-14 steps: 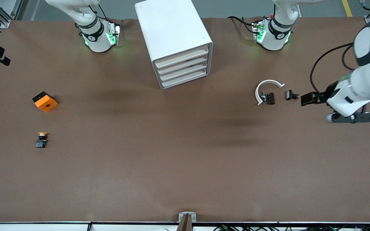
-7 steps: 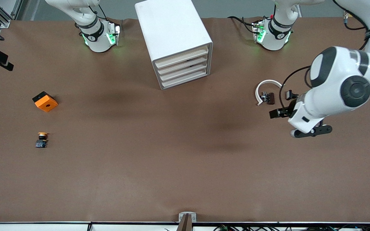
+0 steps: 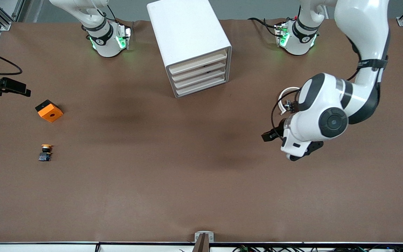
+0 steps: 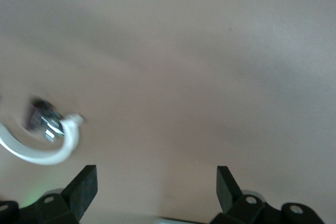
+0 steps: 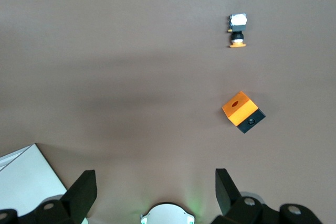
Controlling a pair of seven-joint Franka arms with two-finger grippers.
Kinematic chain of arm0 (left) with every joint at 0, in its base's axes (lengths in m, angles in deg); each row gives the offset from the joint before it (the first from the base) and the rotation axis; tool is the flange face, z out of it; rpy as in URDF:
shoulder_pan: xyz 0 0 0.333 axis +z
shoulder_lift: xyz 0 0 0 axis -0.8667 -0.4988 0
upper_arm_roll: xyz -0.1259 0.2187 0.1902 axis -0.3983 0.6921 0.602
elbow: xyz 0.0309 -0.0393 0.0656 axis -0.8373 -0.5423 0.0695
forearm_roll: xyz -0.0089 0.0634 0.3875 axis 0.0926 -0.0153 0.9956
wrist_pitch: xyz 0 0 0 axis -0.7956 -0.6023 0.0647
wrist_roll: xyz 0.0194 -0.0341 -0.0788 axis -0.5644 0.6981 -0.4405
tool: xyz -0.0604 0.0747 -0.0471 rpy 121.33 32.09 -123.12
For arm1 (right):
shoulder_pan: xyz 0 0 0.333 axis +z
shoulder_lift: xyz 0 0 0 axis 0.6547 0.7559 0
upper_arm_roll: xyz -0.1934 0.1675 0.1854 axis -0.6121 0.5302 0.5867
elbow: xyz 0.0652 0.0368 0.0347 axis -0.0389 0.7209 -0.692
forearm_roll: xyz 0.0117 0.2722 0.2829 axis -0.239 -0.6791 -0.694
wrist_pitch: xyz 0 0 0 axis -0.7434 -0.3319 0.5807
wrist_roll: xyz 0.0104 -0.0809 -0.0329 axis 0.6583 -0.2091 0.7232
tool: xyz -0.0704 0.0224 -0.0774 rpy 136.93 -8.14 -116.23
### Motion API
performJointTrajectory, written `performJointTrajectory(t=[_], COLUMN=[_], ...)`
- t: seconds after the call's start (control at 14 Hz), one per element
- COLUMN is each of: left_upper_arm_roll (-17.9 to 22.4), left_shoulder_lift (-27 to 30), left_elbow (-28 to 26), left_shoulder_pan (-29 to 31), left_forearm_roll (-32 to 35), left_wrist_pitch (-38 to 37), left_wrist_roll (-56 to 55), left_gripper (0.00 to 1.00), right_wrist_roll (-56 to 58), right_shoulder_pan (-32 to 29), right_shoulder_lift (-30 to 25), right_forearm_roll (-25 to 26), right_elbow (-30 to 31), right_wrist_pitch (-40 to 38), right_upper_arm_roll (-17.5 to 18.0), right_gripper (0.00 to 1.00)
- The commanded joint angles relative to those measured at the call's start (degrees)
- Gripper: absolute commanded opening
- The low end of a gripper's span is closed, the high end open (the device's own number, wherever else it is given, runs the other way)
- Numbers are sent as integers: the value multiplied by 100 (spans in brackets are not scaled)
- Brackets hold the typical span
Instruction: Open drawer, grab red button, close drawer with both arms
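The white drawer cabinet [image 3: 189,38] stands between the two arm bases, and all of its drawers [image 3: 199,75] are shut. The red-capped button is not in view. My left gripper [image 3: 267,136] hangs open and empty over bare table, close to a white curved part [image 3: 287,93]. In the left wrist view its fingers [image 4: 84,186] stand wide apart with nothing between them. My right gripper [image 3: 11,88] is open and empty above the table edge at the right arm's end, near the orange box [image 3: 49,110]. Its fingers [image 5: 83,192] are spread wide.
A button with an orange-yellow cap [image 3: 45,152] lies nearer the front camera than the orange box; both show in the right wrist view, button [image 5: 237,30] and box [image 5: 242,110]. The white curved part [image 4: 47,153] has a small dark piece [image 4: 43,118] beside it.
My left arm has swung in from the left arm's end of the table toward the middle, past the white curved part. My right gripper has moved toward the orange box.
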Motion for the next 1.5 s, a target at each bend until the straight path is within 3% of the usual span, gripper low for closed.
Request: performJointTrajectory(t=[0.0,0.29,0.57,0.71,1.14,1.43], left_upper_arm_roll=[7,7,7,7,7,7], left_shoulder_lift=[-355,-628,-865,-1041,-1533,-1797], left_elbow=[408,444,444,444,444,400], left_shoulder_pan=[-138,-200,-376,-446,-499,-499], left_forearm_roll=[-573,-1646,-1901,-2165,-3026,-3528], left_wrist_pitch=[-81,-81,-107,-204,-1652,-2348], left_wrist_roll=[-838,-1709,-2982,-3781,-5619,-6271], left_gripper=[100,100,100,100,100,100], right_wrist_roll=[95,25,-36,-718,-2398,-3839], right_shoulder_pan=[-158,-158,-237,-167,500,966], right_shoulder_lift=[224,294,294,286,250,250], right_forearm_roll=[117,188,56,47,38,-366], right_elbow=[-126,-144,-135,-135,-135,-135], right_wrist_pitch=[-23,258,250,232,197,293], right_upper_arm_roll=[33,24,33,68,86,86], right_gripper=[100,100,100,100,100,100])
